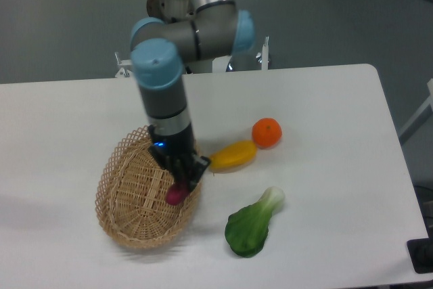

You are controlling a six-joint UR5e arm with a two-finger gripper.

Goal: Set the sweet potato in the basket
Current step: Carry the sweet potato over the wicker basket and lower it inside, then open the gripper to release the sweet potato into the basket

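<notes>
Sweet potato held over the basket, nearly delivered.

At lower left of the frame the claw (pixel 181 182) is clamped on the sweet potato (pixel 175 195), holding it just inside the right rim of the basket (pixel 128 221). I judge the carry is nearly done; the lowering, release and pull-away remain. On the bench (pixel 325 99) to the right lie a yellow fruit (pixel 233 156), an orange (pixel 266 132) and a leafy green (pixel 252 225). I see no readable writing or labels anywhere.
</notes>
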